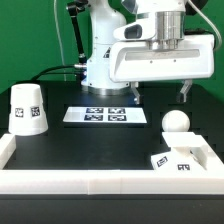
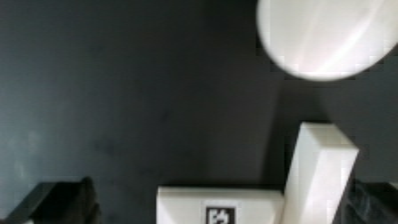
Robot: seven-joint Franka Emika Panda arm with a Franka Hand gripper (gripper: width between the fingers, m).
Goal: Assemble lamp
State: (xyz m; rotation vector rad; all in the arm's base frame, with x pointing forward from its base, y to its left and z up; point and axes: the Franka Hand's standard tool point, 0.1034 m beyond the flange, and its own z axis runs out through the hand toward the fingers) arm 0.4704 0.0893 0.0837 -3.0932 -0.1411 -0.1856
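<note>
The lamp's low square base [image 1: 183, 159] lies in the front corner on the exterior view's right, against the white rail [image 1: 215, 160]. The round bulb [image 1: 176, 122] rests on the black table just behind it. The tapered shade [image 1: 27, 108] stands at the exterior view's left. My gripper [image 1: 160, 92] hangs open and empty above the table, in front of and above the bulb. In the wrist view the bulb [image 2: 329, 40], the tagged base [image 2: 222, 205] and the rail [image 2: 329, 165] show, with dark fingers [image 2: 59, 203] at the frame's edges.
The marker board [image 1: 100, 115] lies flat in the table's middle, near the robot's foot. A white rail [image 1: 100, 183] runs along the front edge and up both sides.
</note>
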